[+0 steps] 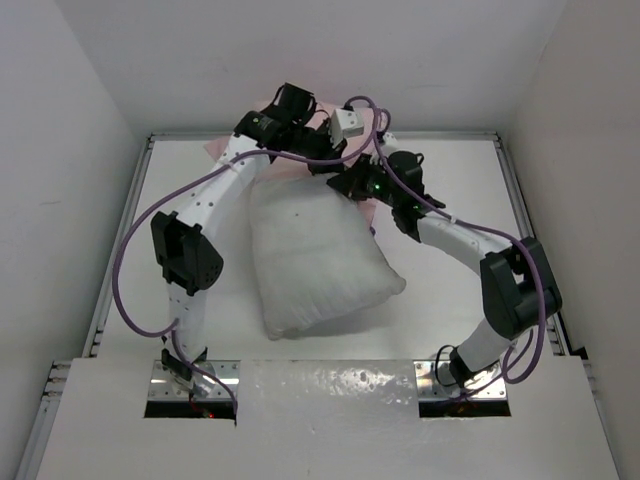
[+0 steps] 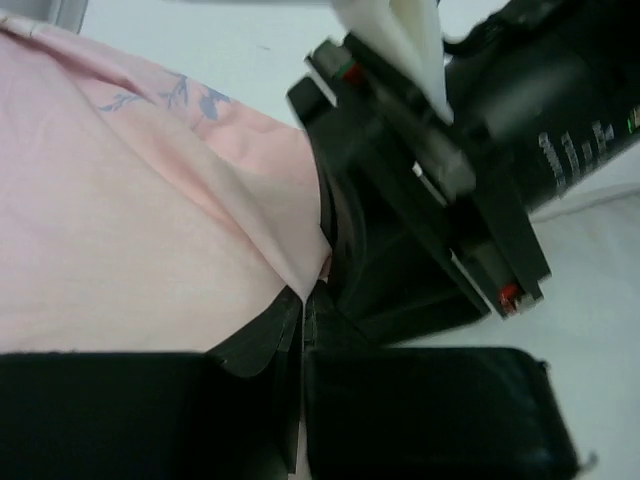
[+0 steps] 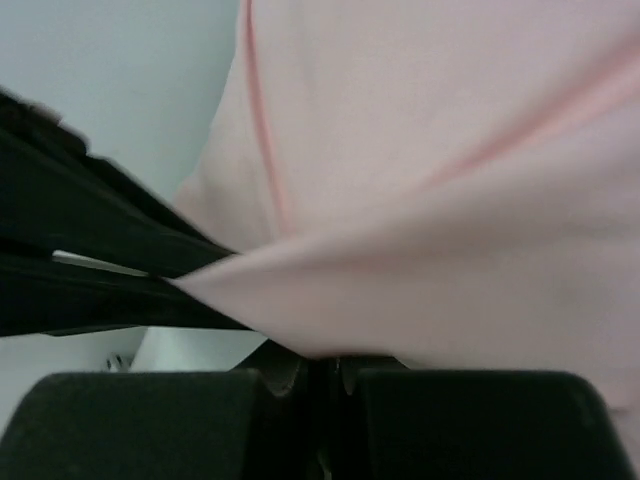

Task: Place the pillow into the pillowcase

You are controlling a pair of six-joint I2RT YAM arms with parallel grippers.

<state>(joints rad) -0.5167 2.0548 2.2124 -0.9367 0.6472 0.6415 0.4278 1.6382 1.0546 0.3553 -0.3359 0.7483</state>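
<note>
Along the far edge of the table (image 1: 455, 170), two grippers pinch the pillowcase (image 2: 130, 220).
Left gripper (image 2: 303, 300) is clamped on a fold of thin pink cloth. The plump pillow (image 1: 315, 255) lies mid-table, uncased. Right gripper (image 3: 325, 365) is clamped likewise. The case looks limp and slippery, probably best held at its open hem.

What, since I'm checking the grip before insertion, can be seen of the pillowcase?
The pillowcase is thin, soft-looking pale pink cloth with a faint bluish print near one edge and a darker pink seam line. It is bunched at the far end of the table, beyond the pillow, mostly hidden by the arms. The left tool and right tool are each shut on a fold of it.
</note>
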